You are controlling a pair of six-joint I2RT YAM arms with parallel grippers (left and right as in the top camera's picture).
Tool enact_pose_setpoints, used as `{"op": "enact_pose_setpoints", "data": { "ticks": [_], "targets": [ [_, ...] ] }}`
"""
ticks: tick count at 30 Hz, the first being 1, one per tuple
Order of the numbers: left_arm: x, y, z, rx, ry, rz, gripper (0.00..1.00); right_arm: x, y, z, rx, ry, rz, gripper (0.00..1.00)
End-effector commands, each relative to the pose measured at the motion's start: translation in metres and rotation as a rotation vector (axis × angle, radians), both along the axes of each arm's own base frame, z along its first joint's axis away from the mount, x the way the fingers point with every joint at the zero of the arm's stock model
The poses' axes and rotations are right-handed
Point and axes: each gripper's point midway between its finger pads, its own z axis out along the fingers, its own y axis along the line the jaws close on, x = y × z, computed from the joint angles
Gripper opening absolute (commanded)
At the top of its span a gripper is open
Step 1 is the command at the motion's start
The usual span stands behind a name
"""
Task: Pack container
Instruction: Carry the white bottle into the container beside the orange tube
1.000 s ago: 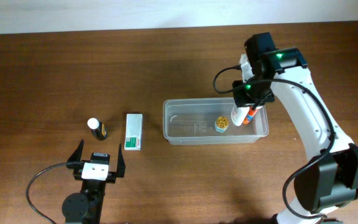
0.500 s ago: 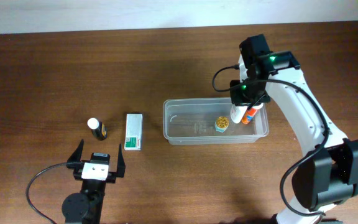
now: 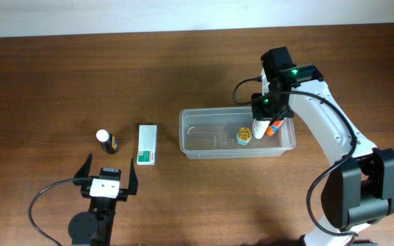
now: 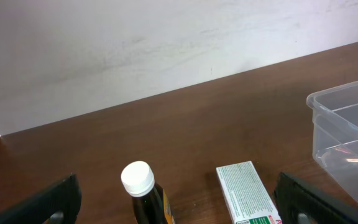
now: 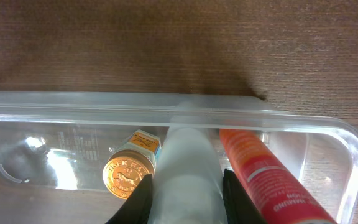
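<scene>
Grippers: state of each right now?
Left gripper: open, empty.
Right gripper: closed on a white bottle, inside the container.

The container has bare floor across its left half, open from above. Its right end is crowded: a gold-lidded jar, a white tube clamped in the right gripper and a red tube sit close together. Ahead of the left gripper, jaws spread, a bottle and a box stand on the surface with a narrow gap between them.

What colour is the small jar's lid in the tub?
Gold round jar lid; clearest in right wrist view.
</scene>
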Motion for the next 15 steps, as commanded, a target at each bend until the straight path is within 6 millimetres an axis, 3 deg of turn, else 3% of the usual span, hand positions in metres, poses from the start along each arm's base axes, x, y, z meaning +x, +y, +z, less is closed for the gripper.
{"op": "enact_pose_setpoints", "data": {
  "ticks": [1,15],
  "targets": [
    [-0.0009,-0.0042,-0.0001,0.003,0.002,-0.023,0.99,0.0015,0.0022,-0.0006,-0.009,-0.006,-0.003,0.20],
    [-0.0009,-0.0042,-0.0001,0.003,0.002,-0.023,0.99,0.0014,0.0021,-0.0007,-0.009,-0.006,-0.003,0.28]
  ]
}}
